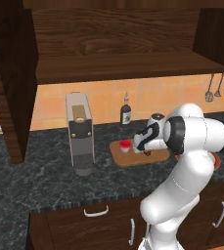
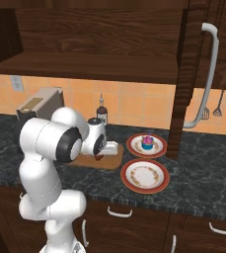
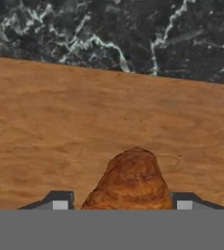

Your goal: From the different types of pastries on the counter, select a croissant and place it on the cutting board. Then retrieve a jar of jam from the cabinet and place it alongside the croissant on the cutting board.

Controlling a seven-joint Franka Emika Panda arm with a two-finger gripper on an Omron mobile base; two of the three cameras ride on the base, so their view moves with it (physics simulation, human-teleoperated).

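The cabinet (image 1: 118, 36) hangs dark and wide across the far wall, its shelf running above the orange tiled backsplash (image 1: 103, 100). Below it the counter (image 1: 40, 180) stretches left to right over drawers with white handles. The white arm (image 1: 182, 185) bends forward over the counter toward the cutting board (image 1: 133, 157), which lies flat on the counter right of the coffee machine (image 1: 80, 133) and in front of a tall dark bottle (image 1: 126, 111). Right of the board in the right base view sit two red-rimmed plates: the far plate (image 2: 134, 144) carries the pink and blue cupcake (image 2: 147, 143), the near plate (image 2: 146, 175) sits just in front of it. Utensils (image 1: 218, 88) hang on the far right wall. The jar of jam (image 1: 125, 145) stands on the left part of the board. The end effector (image 3: 122, 205) is low over the board; in the hand view the croissant (image 3: 130, 183) lies on the wood between the two fingertips (image 3: 59, 202), which stand parted on either side of it with gaps showing, so the jaws look released rather than clamped; whether a tip touches the pastry I cannot tell
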